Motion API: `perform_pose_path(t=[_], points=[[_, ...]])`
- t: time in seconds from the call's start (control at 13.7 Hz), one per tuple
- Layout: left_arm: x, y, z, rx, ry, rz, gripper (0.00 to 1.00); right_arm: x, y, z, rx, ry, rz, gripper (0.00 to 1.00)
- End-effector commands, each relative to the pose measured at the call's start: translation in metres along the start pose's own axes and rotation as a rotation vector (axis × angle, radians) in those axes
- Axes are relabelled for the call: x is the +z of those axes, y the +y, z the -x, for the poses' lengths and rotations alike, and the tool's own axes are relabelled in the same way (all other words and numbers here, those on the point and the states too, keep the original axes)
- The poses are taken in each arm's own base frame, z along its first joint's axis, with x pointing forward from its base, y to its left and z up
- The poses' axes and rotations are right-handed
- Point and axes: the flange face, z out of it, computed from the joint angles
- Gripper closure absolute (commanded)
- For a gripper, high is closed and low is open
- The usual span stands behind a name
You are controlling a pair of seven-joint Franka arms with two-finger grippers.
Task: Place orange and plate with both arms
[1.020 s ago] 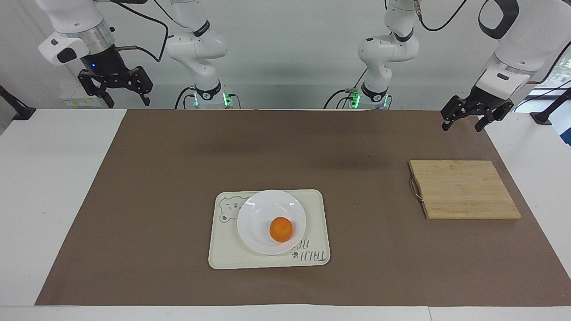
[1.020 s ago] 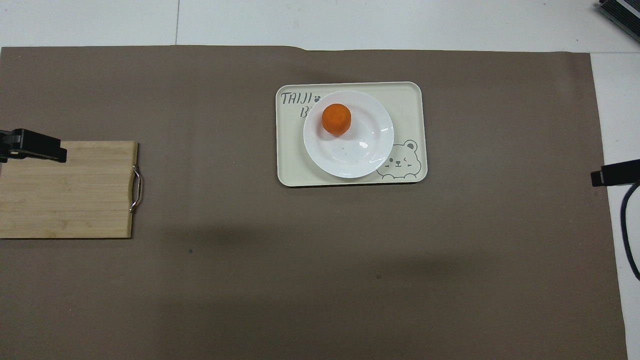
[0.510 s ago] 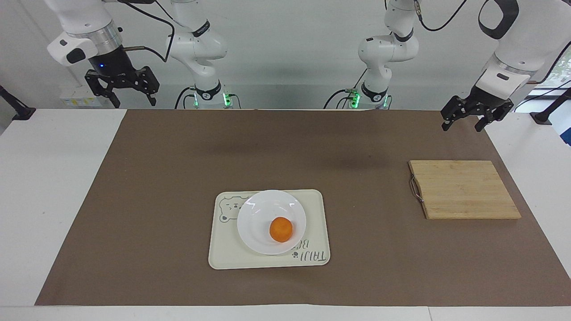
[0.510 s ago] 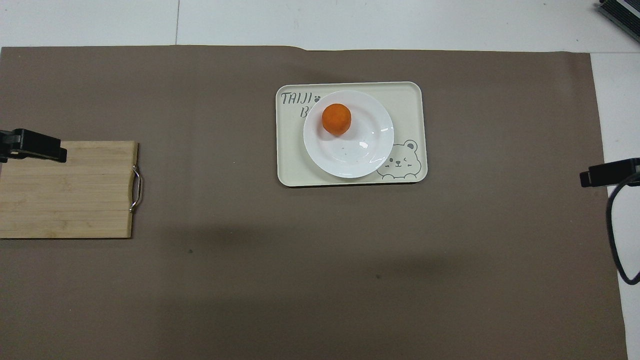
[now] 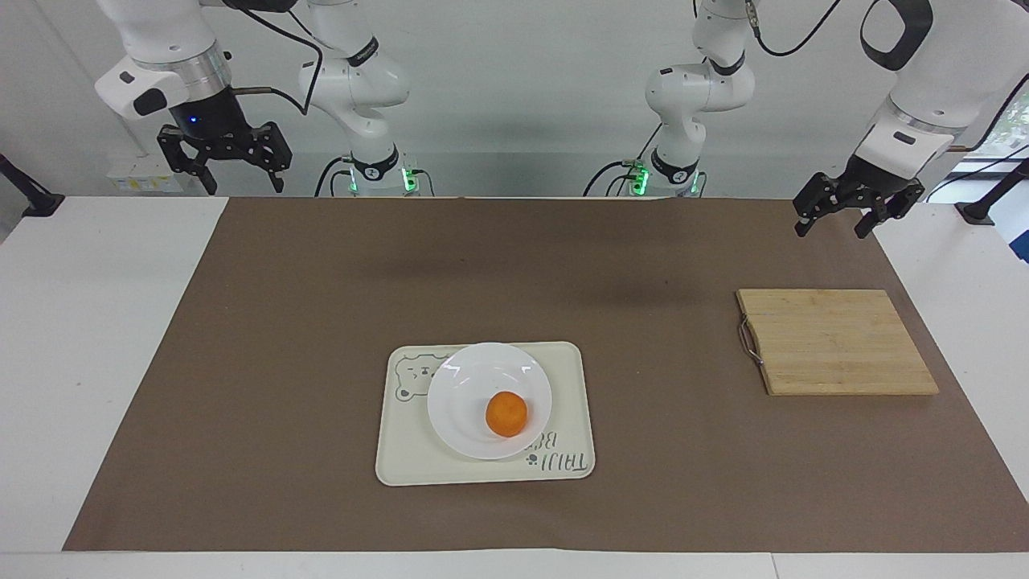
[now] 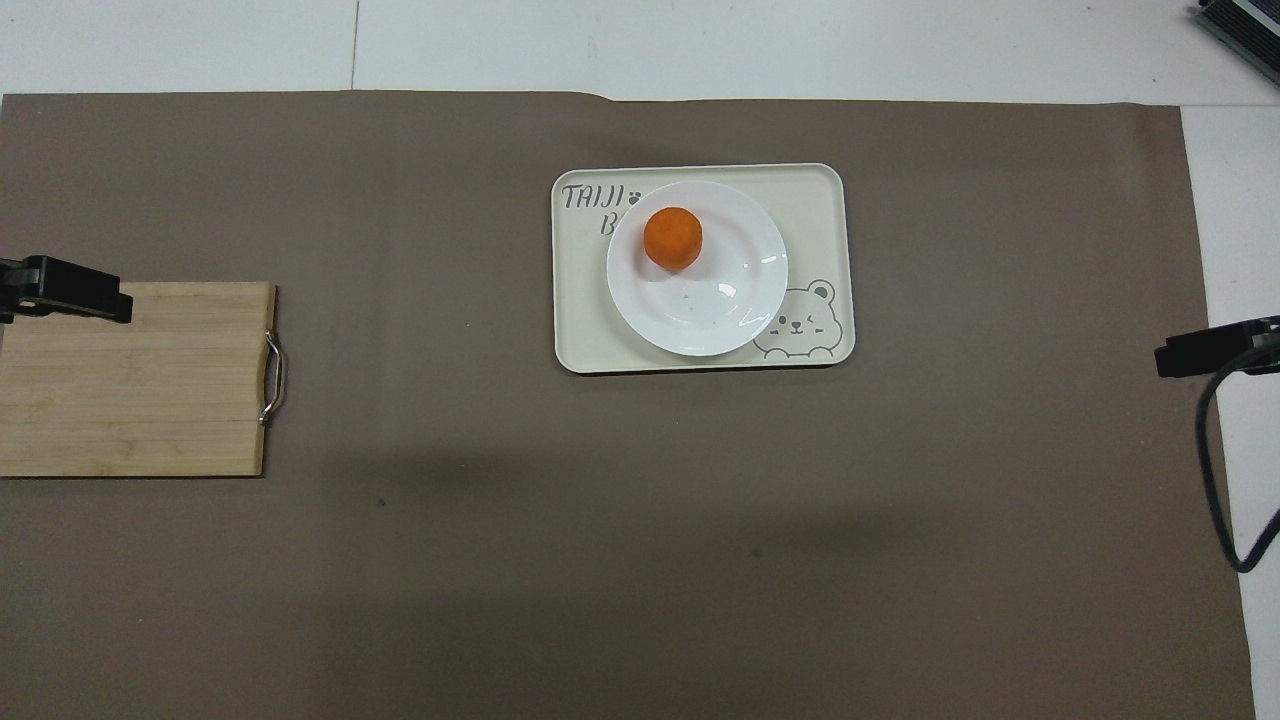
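arms: two white jointed robot arms, glossy rounded shells, grey-black joint rings | wrists: silver metal collars | hands: black two-finger left gripper (image 5: 840,219) and right gripper (image 5: 224,161) with skeletal linkages | cables: black, looping off the upper links | bases: green lights; blue light on right wrist

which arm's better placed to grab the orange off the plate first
Probably the right. Its open gripper hangs over the table's edge at its own end; the left gripper waits near the cutting board. The orange sits on the plate, slightly toward the right arm's end.

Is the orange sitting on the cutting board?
No, the orange sits on the plate, which is on the tray.
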Motion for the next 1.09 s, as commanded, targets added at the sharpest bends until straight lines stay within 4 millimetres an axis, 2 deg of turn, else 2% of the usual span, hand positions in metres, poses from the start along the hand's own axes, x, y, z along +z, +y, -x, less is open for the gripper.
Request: perform_pose_path(t=[0.0, 0.51, 1.02], points=[[0.000, -0.005, 0.018, -0.020, -0.086, 0.003, 0.00, 0.003, 0.000, 0.004, 0.014, -0.012, 0.015, 0.00], [-0.001, -0.007, 0.023, -0.016, -0.106, -0.013, 0.00, 0.005, 0.010, 0.006, 0.035, -0.018, -0.011, 0.00], [0.000, -0.007, 0.023, -0.016, -0.109, -0.013, 0.00, 0.005, 0.005, 0.006, 0.093, -0.017, -0.044, 0.00]])
